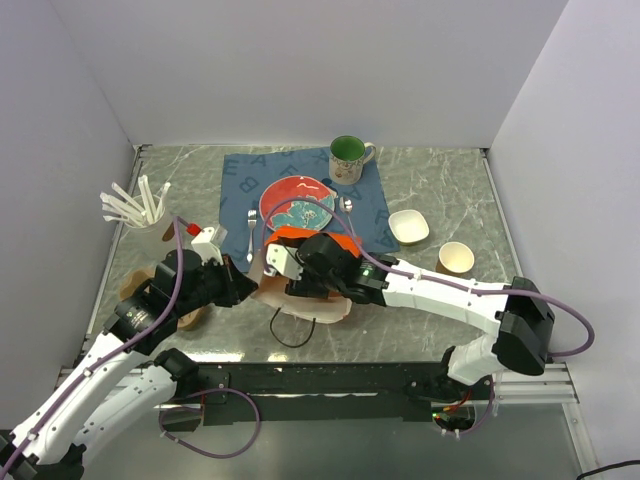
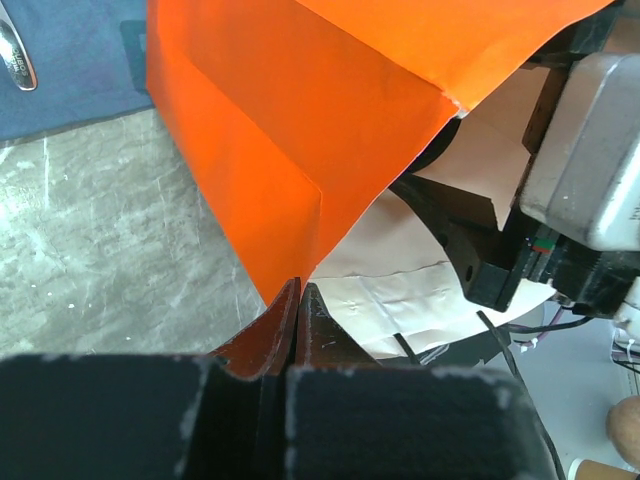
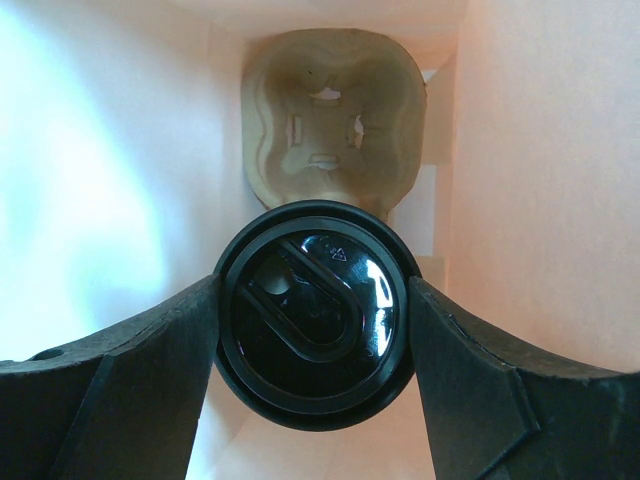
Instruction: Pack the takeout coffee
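The takeout coffee shows in the right wrist view as a round black lid (image 3: pixel 312 330); its brown cup is hidden below. My right gripper (image 3: pixel 314 300) is shut on it, one finger (image 3: pixel 150 380) on each side, inside an orange paper bag (image 1: pixel 312 238) with a pale inside wall (image 3: pixel 100 200). A pulp cup carrier (image 3: pixel 335 120) lies at the bag's bottom, beyond the lid. In the top view my right wrist (image 1: pixel 318 262) reaches into the bag's mouth. My left gripper (image 2: pixel 300 290) (image 1: pixel 248 290) is shut on the edge of the orange bag (image 2: pixel 270 130).
A green mug (image 1: pixel 348 155), red plate (image 1: pixel 297 203), fork (image 1: pixel 250 232) and spoon (image 1: pixel 347 205) lie on a blue cloth (image 1: pixel 240 180) behind the bag. A white bowl (image 1: pixel 408 226) and lidless tan cup (image 1: pixel 455 258) stand right. A cup of stirrers (image 1: pixel 140 212) stands left.
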You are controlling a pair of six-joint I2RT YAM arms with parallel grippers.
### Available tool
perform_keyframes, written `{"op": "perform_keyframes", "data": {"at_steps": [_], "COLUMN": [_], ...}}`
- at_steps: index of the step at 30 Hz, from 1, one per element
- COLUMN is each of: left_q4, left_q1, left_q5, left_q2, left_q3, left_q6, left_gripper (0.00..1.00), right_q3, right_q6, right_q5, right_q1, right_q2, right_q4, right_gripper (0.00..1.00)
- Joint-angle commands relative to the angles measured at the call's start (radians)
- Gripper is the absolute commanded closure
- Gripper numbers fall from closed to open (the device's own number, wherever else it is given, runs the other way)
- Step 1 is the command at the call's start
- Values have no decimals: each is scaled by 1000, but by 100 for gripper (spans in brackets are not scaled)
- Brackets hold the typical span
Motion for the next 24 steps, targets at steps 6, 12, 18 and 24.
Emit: {"op": "perform_keyframes", "data": {"at_steps": [6,12,18,24], "left_q4": [-10,-21,-25,-28], "left_q1": [-1,-1,0,-1], "left_q5": [11,6,9,20], "left_q2": [-9,-13,-21,-27], "left_q3": [28,28,34,34], "left_q6": [14,21,24,30], "left_gripper": [99,99,99,99], "right_q3": [79,91,73,-44], "right_q6": [18,10,14,5], "right_q5": [18,34,19,-38], "right_q1": [25,35,39,39], "right_q2": [-62,-55,-69,-103], "right_q4": [12,6,32,145], "right_gripper": [60,60,60,61]}}
